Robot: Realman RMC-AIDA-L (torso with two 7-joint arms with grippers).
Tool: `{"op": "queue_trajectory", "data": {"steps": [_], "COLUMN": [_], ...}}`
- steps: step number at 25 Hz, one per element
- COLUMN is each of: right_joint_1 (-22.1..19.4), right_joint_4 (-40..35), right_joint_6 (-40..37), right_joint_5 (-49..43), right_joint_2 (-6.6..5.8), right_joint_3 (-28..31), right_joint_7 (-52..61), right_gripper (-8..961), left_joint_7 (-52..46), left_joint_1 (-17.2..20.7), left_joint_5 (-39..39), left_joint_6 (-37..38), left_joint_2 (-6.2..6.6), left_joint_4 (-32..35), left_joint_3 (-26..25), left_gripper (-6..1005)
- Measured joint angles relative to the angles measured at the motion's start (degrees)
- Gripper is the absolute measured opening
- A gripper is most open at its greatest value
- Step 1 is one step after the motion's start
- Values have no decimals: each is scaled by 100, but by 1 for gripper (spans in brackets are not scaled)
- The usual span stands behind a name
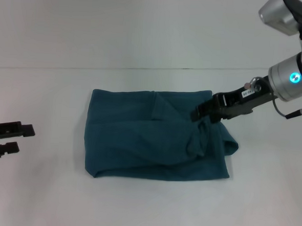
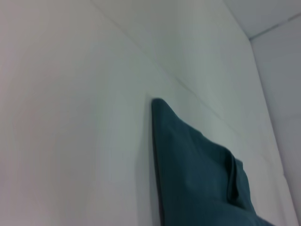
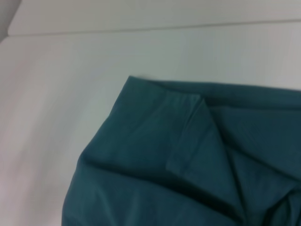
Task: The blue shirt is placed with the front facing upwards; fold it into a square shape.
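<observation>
At the frame's center in the head view, the shirt (image 1: 154, 139) lay on the white counter (image 1: 50, 86) as a rough rectangle, already folded over itself, with no lettering showing. Its right edge bulged into a loose, rumpled flap, so the shape was not yet a neat square. The right pincer (image 1: 199, 116) reached in from the upper right and hung over the cloth near that rumpled side; its tips were parted above the fabric, probably to drag or lay down the last fold. The left pincer (image 1: 8, 137) waited at the left edge, clear of the shirt, its 2 fingers parted and holding nothing, likely parked out of the way. From the right wrist, a folded sleeve hem (image 3: 186, 136) lay flat across the upper layer.
</observation>
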Motion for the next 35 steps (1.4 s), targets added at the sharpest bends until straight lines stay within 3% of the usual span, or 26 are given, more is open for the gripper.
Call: {"op": "queue_trajectory", "data": {"steps": [10, 16, 28, 35], "right_joint_1": [-55, 0, -27, -57], "right_joint_4": [121, 347, 358, 358], "right_joint_6": [-116, -109, -70, -135], "right_joint_5": [15, 56, 104, 113], "right_joint_2": [46, 146, 262, 237], "right_joint_3": [-49, -4, 8, -21], "right_joint_7": [227, 260, 396, 522], "right_gripper": [704, 703, 603, 545], "left_joint_7": [5, 8, 104, 107], "left_joint_1": [-85, -115, -145, -161], "left_joint_5": [-31, -35, -41, -44], "left_joint_6": [-115, -212, -368, -383], "left_joint_2": [9, -6, 1, -6], "left_joint_4": [-74, -76, -309, -315], "left_joint_3": [-49, -10, -8, 3], "left_gripper": [754, 755, 751, 751]}}
